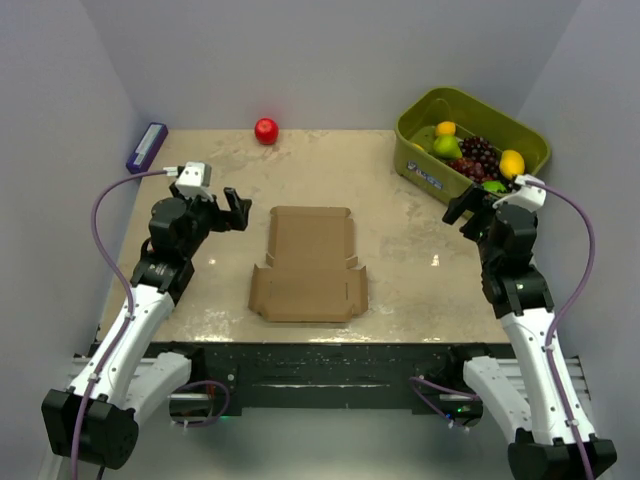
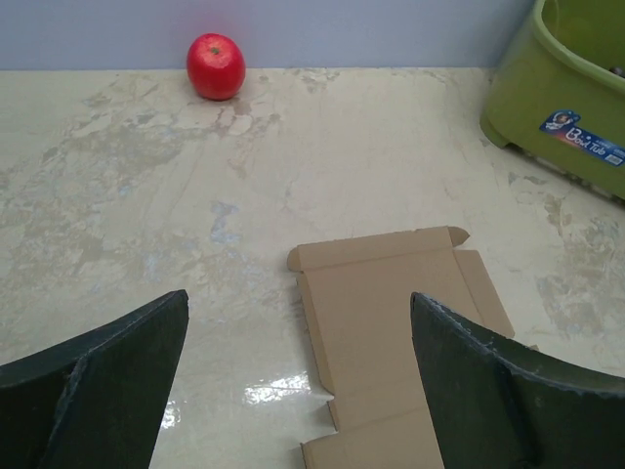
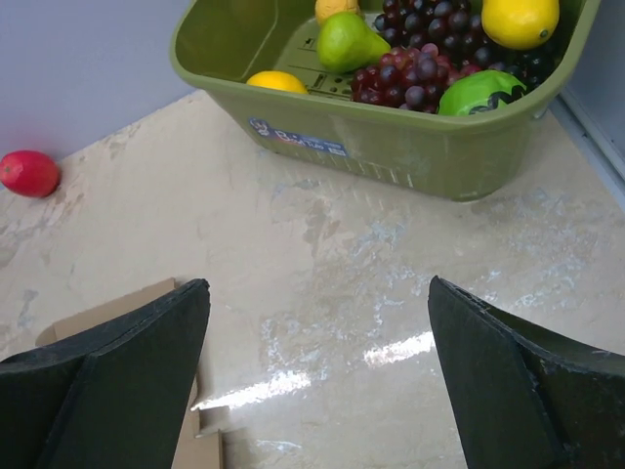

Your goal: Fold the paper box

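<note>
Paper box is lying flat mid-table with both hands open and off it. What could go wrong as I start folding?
1. The paper box lies flat on the glossy table, so a hand may fail to catch a flap edge and just push the sheet away.
2. The right hand hovers close to the green bin; a wide swing might bump it.
3. Lifting with the left hand alone could skew the box.

Unfolded brown paper box, flat mid-table

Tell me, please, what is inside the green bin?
The bin holds dark grapes, a green pear, yellow fruits and another green fruit. Anything under the pile is covered.
</note>
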You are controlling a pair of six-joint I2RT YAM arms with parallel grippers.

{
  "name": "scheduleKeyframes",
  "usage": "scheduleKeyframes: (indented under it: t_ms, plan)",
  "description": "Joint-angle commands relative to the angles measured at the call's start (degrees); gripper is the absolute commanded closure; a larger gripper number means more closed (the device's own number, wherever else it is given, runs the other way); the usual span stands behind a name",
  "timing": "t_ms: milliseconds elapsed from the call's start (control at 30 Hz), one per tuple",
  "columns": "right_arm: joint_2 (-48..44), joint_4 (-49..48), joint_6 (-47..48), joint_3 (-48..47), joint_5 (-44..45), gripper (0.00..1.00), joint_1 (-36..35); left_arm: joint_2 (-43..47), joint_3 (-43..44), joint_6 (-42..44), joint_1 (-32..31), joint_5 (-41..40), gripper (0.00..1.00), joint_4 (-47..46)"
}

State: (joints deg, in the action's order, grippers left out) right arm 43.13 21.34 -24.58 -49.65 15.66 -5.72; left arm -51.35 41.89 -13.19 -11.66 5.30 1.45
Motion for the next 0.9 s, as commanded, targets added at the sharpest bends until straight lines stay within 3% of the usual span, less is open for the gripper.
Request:
scheduleKeyframes:
  t_ms: [0,267,500,600,767,867]
  plan:
    - [-1.91,-2.97,-1.26,-1.42,1.83,0.02,-0.17,0.73,2.94,-2.45,-0.03,-4.58,0.00,0.55]
    - [-2.62,-2.27,2.51,-2.12,-2.64,0.01,-0.09,3.27,2.76,-2.72,-0.03,-11.36,0.01,0.83]
    - [2.11,-3.50,4.54,-2.91,-15.45,0.05,-0.09,2.66,1.00,0.09,-0.03,-1.54,0.00,-0.57]
    - [7.57,-4.64,4.45,-3.18,-26.20,0.16,-0.70,2.22,0.21,1.15,-0.03,2.34,0.00,-2.86]
    - [13.53,-6.49,2.08,-2.21,-15.86,0.15,-13.78,0.91,0.04,2.38,-0.03,4.98,0.02,-2.51]
    - [19.76,-8.85,-1.52,-0.64,-15.57,0.16,-18.45,-0.41,0.03,2.82,-0.12,5.60,0.04,-2.33]
